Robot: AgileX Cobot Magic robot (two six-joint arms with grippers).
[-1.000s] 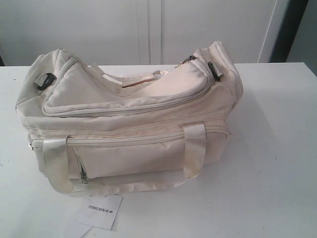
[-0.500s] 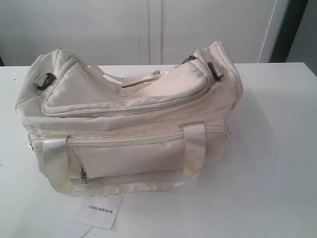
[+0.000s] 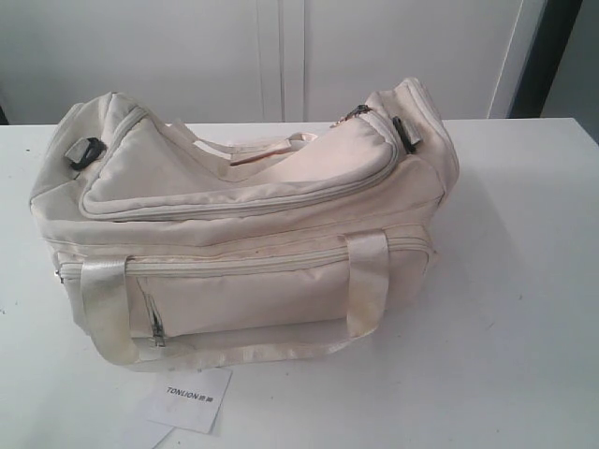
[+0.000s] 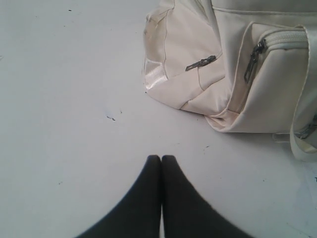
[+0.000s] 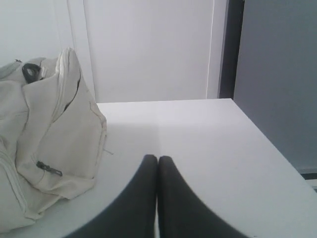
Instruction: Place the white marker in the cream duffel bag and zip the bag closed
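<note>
- Cream soft fabric duffel bag [image 3: 253, 238] sits mid-way across the flat white tabletop [image 3: 524, 327], long side facing the exterior camera. Its zipped top flap [image 3: 225, 178] lies down and sags in the middle.
- Black two-finger left gripper [image 4: 161, 157]: fingers pressed together with nothing between them. It is over bare table, near the bag's end but not touching it.
- Black plastic strap clip [image 3: 86, 152] on the bag's left end.
- Satin-like cream strap handle [image 3: 103, 309] runs down the front and droops onto the table.
- Small white paper tag [image 3: 192, 398] with printed text lies flat on the table, just in front of the bag's left half.
- Front zip pocket [image 3: 253, 304] has a metal zip pull [image 3: 157, 329] hanging at its left side.
- Second black clip [image 3: 407, 134] on the bag's right end.
- Black right gripper [image 5: 157, 157]: fingers together and empty, over the table, apart from the bag's end.
</note>
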